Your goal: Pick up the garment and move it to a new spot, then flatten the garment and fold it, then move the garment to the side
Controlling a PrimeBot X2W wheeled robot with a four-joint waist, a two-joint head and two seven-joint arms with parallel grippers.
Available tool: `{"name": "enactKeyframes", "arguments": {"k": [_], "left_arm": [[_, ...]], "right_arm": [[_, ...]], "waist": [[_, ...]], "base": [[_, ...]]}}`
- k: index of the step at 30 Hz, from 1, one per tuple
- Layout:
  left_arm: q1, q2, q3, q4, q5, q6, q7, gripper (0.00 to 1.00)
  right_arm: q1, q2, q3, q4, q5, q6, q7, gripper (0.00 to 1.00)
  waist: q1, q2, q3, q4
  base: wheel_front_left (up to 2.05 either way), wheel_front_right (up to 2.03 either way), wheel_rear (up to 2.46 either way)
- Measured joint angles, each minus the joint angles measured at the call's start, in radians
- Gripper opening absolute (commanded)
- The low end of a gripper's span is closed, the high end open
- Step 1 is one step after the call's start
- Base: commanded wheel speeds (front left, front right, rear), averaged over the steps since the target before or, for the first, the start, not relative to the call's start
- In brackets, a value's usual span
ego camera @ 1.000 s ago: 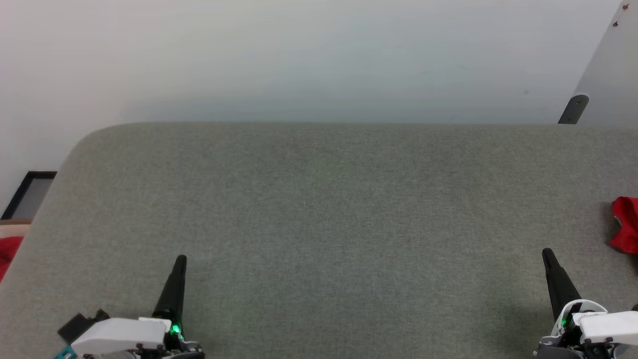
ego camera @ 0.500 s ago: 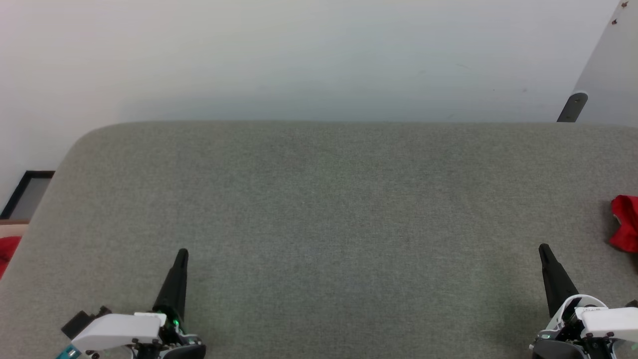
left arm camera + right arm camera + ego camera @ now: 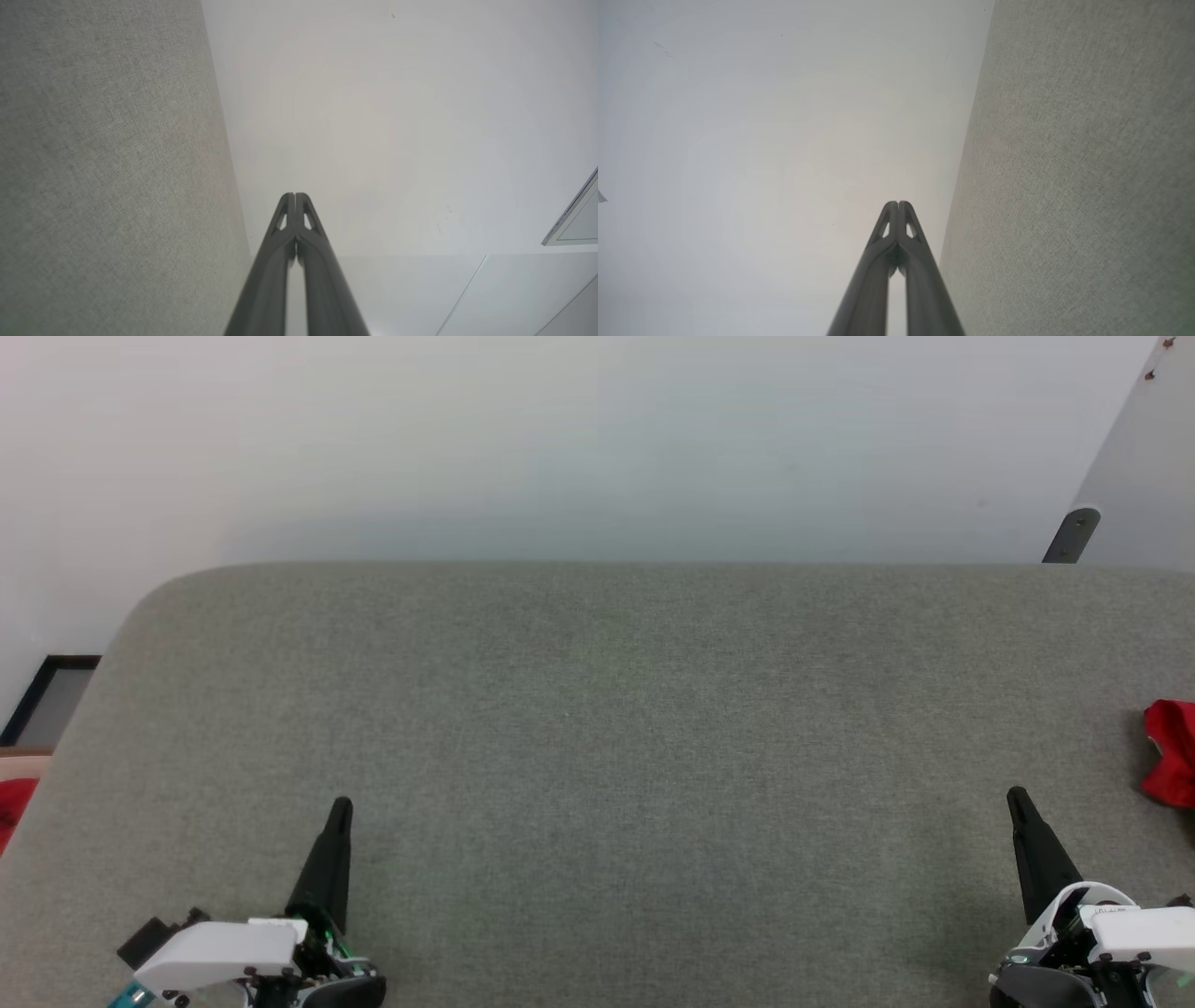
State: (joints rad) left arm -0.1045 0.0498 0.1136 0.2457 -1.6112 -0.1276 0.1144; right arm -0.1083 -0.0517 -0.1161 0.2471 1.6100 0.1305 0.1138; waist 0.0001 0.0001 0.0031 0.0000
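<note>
Grey felt covers the tabletop (image 3: 597,728). Over the tabletop's near left part hangs the left tool (image 3: 341,805), its two dark fingers pressed together on nothing. The right tool (image 3: 1015,795), over the near right part, is likewise closed and empty. The garment (image 3: 1172,756) is probably the red heap at the tabletop's right edge (cut off by the frame).

The padded table (image 3: 597,728) spans the scene, with the wall (image 3: 560,439) behind its far edge. The left gripper (image 3: 341,805) is over the table's near left part and the right gripper (image 3: 1016,795) over its near right, well apart. The garment (image 3: 1173,751) lies on the table at the right, just beyond the right gripper. Off the table's left edge, lower down, is a framed panel (image 3: 51,695), with a cloth (image 3: 11,807) nearer. A slanted board (image 3: 1139,448) rises at far right.
</note>
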Motion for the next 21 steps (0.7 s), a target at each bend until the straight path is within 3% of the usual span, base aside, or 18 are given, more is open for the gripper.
{"name": "enactKeyframes", "arguments": {"k": [21], "left_arm": [[0.000,0.000,0.000,0.000,0.000,0.000,0.000,0.00]], "right_arm": [[0.000,0.000,0.000,0.000,0.000,0.000,0.000,0.00]], "waist": [[-0.0001,0.0000,0.000,0.000]], "base": [[0.00,0.00,0.00]]}}
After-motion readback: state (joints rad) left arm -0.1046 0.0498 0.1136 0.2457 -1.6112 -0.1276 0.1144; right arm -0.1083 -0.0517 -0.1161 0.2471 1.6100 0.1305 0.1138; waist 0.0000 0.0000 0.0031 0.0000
